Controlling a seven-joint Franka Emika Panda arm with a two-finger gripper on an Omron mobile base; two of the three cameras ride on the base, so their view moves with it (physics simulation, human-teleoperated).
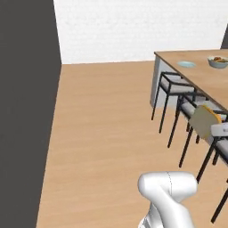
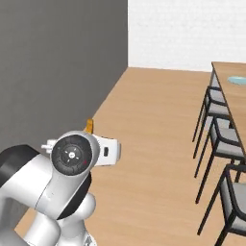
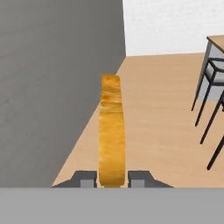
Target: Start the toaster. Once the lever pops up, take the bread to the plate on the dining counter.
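Two fingers [image 3: 112, 178] pinch the bread [image 3: 111, 131] edge-on, arm raised above the floor [image 3: 162, 127].

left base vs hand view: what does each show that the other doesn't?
Left base view alone: the pale plate and a grey fruit bowl on top of the dining counter, and the bread's flat tan face. Hand view alone: the gripper shut on the bread, seen edge-on between the fingertips. Both: the bread, the counter's end, dark chairs, wood floor, dark wall and white wall.
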